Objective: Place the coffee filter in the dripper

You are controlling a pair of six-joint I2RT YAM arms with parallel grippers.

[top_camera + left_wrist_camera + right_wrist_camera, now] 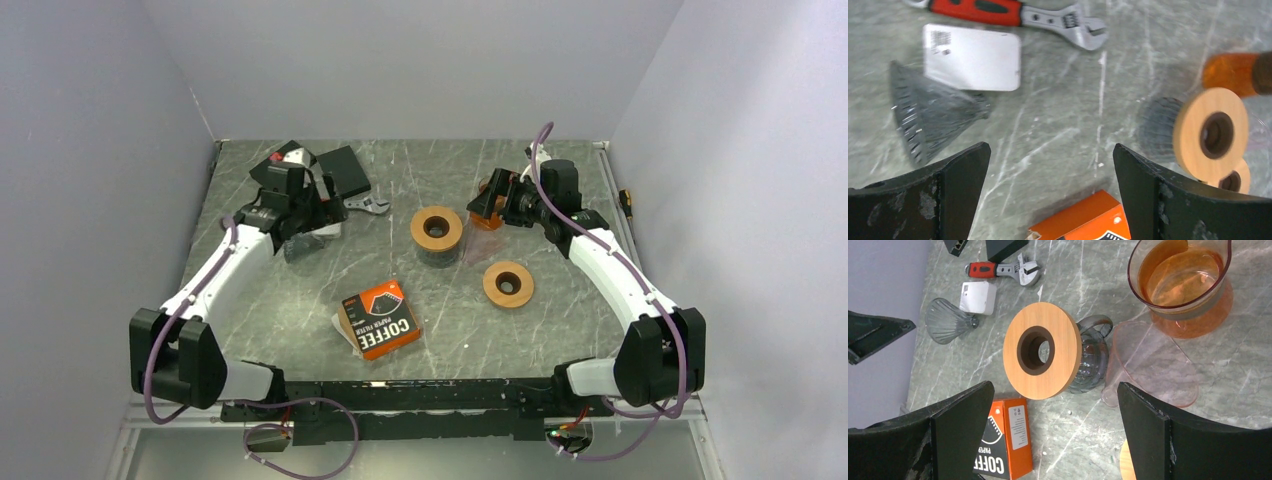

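Observation:
An orange and black box [378, 320] marked COFFEE PAPER FILTER lies at the table's front centre; I make out no loose filter. A dark glass dripper with a wooden collar [437, 230] stands mid-table. A grey ribbed dripper cone [933, 112] lies on its side to the left. A pink see-through dripper [1153, 365] lies beside the collared one. My left gripper [1050, 150] hangs open and empty above the table between the grey cone and the box. My right gripper [1055, 387] is open and empty, raised above the orange glass server.
An orange glass server [1180, 285] stands at the back right. A loose wooden ring [508, 284] lies right of centre. A white block [973, 57], a red-handled wrench [1018, 12] and a black box [345, 170] sit at the back left. Walls enclose the table.

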